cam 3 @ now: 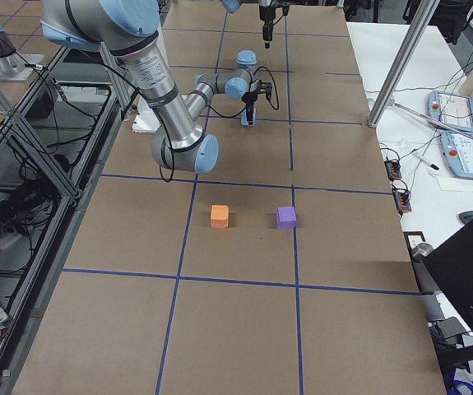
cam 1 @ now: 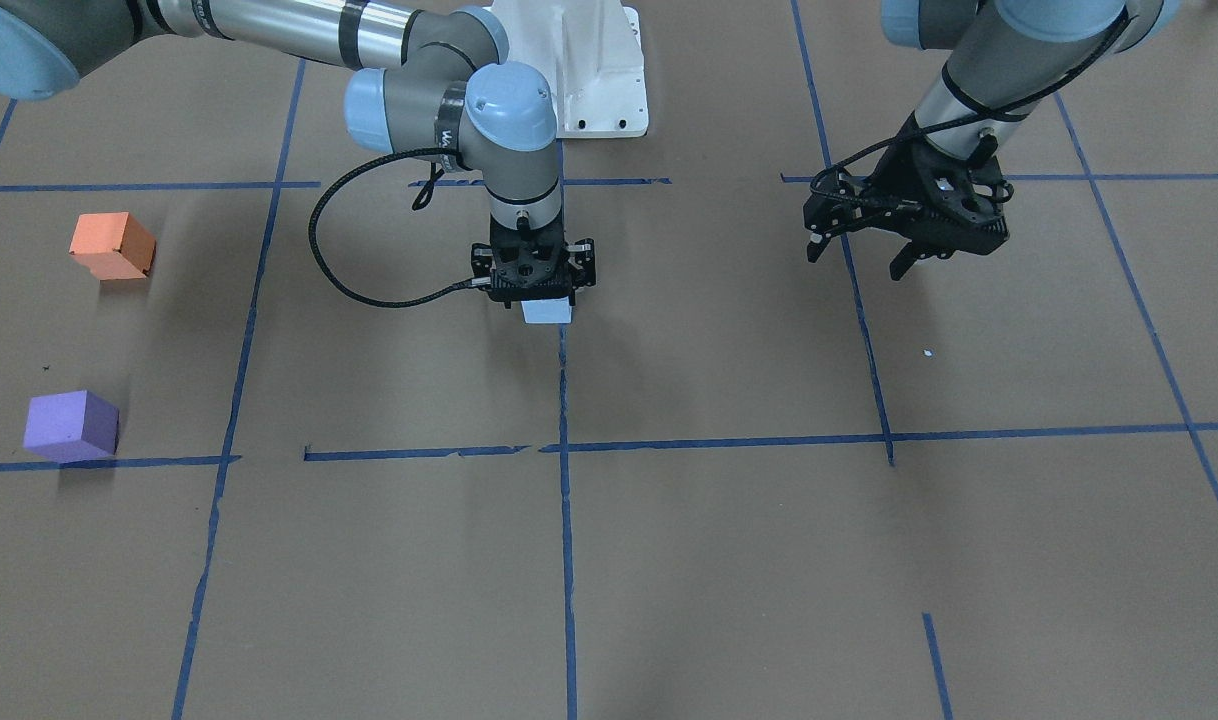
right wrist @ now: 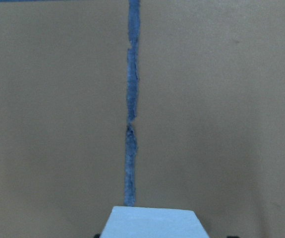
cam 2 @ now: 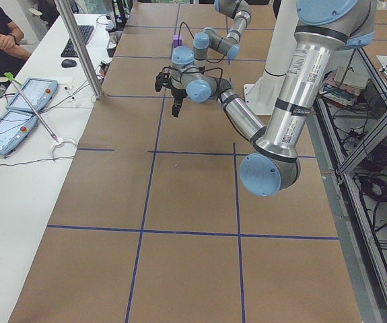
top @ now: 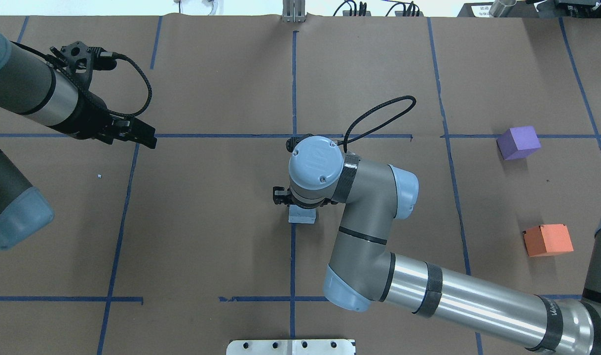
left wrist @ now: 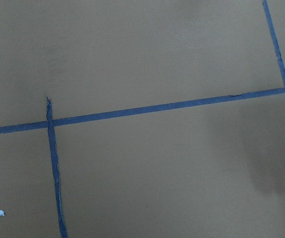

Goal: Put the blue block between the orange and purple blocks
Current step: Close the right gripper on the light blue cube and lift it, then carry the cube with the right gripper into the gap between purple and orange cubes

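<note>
The light blue block [cam 1: 548, 312] lies near the table's middle on a blue tape line. It also shows in the overhead view [top: 302, 216] and at the bottom of the right wrist view [right wrist: 154, 224]. My right gripper [cam 1: 536, 296] points straight down and is closing on it, with dark fingertips at both its sides. The orange block [cam 1: 114, 245] and the purple block [cam 1: 70, 425] stand apart on the robot's far right, a gap between them [top: 547, 240] [top: 518, 142]. My left gripper [cam 1: 857, 262] hangs open and empty above the table on the robot's left.
Blue tape lines [cam 1: 566, 500] split the brown table into squares. The white robot base plate [cam 1: 589, 70] sits at the robot's edge. A small white speck [cam 1: 927, 352] lies near the left gripper. A side table with tablets [cam 2: 18, 108] and a seated person shows in the exterior left view.
</note>
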You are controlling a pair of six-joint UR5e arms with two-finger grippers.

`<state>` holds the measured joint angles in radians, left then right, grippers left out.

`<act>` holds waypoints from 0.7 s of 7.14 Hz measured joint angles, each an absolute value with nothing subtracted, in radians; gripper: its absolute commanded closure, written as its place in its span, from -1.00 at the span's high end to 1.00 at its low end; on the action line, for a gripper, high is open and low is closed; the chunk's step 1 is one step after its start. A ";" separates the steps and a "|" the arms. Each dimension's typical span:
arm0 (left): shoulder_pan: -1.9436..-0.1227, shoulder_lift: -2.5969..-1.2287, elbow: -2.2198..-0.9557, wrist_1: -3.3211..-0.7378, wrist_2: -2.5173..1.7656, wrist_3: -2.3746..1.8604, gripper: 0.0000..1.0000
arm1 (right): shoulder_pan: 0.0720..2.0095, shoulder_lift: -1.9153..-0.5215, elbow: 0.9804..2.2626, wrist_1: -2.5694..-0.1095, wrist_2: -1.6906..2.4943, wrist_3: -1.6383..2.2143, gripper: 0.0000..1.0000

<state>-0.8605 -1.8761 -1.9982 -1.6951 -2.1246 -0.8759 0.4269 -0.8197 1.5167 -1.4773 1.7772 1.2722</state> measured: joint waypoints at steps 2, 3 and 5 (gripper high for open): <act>-0.861 -1.876 -2.004 -1.693 -2.125 -0.877 1.00 | 0.447 -0.839 1.552 -1.477 1.806 1.268 -0.97; -0.862 -1.876 -2.011 -1.692 -2.125 -0.880 1.00 | 0.494 -0.889 1.619 -1.482 1.869 1.264 -0.97; -0.863 -1.868 -2.030 -1.686 -2.125 -0.884 1.00 | 0.603 -1.062 1.785 -1.482 1.954 1.234 -0.95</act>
